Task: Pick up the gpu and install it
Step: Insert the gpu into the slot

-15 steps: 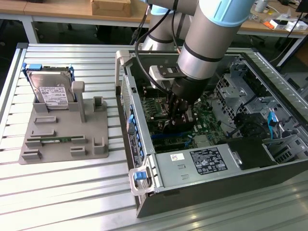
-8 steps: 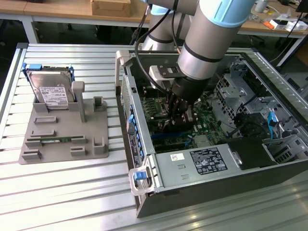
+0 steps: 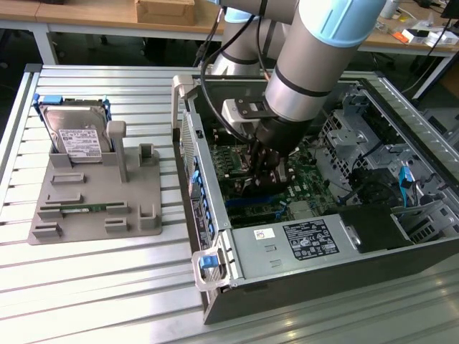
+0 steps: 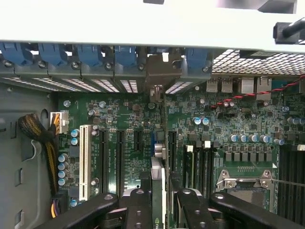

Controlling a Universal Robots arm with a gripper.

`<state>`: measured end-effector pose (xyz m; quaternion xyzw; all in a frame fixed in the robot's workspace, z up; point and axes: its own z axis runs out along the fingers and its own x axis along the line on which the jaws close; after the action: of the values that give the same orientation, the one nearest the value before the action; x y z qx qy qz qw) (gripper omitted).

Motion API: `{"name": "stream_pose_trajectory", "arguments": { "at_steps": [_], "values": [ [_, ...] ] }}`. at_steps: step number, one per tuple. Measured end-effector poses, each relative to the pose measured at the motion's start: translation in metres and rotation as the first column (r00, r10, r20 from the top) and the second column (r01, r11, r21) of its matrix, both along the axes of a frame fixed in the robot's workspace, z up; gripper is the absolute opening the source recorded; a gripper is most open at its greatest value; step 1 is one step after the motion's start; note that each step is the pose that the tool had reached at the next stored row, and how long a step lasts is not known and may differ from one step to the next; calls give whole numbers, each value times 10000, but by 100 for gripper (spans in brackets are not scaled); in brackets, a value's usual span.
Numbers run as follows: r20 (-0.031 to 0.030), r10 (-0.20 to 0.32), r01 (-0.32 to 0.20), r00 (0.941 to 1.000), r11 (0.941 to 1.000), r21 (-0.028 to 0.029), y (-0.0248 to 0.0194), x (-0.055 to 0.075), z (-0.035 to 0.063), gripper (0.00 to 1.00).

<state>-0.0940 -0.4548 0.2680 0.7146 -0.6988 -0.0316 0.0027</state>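
Wrist view: jaws (image 4: 159,187) pinch the gpu (image 4: 158,186), one finger to each face. Card is edge-on, between the fingers and running ahead of them toward the case's slotted rear wall (image 4: 107,83). Whether it is seated, cannot tell.

Same view, ahead of the jaws: row of blue latches (image 4: 90,55) along that wall. To one side, a pale slot (image 4: 85,162) and dark slots parallel to the card; farther out, a bundled cable (image 4: 38,129) beside the case's side panel. To the other side, a metal-framed socket (image 4: 245,183) and, beyond it, a bank of dark memory slots (image 4: 288,176). Thin red wire (image 4: 257,95) crosses over the board, ahead of the jaws.

Exterior view: jaws reach down inside the open case (image 3: 315,265), over the green motherboard (image 3: 312,183). Arm (image 3: 297,79) and black mount hide part of the board. Well apart from the jaws, toward the exterior view's left, a grey holder (image 3: 100,190) on the slatted surface (image 3: 107,287) carries the upright hard drive (image 3: 79,136) and green memory stick (image 3: 86,208).
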Motion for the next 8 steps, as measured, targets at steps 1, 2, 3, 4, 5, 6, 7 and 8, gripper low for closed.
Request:
{"name": "stream_pose_trajectory", "arguments": {
  "at_steps": [1, 2, 3, 4, 5, 6, 7, 8],
  "values": [
    [0, -2, 2, 10000, 10000, -1, 0, 0, -10, 26],
    [-1, -3, 3, 10000, 10000, -3, 0, 0, -13, 26],
    [-1, -3, 3, 10000, 10000, -2, 0, 0, -15, 26],
    [0, -3, 3, 10000, 10000, 0, 0, 0, -17, 26],
    [-1, -4, 4, 10000, 10000, -1, 0, 0, -17, 26],
    [0, -5, 5, 10000, 10000, -8, 0, 0, -18, 26],
    [1, -12, 12, 10000, 10000, -31, 0, 0, -19, 26],
    [1, -46, 46, 10000, 10000, -74, 0, 0, -20, 26]
  ]
}}
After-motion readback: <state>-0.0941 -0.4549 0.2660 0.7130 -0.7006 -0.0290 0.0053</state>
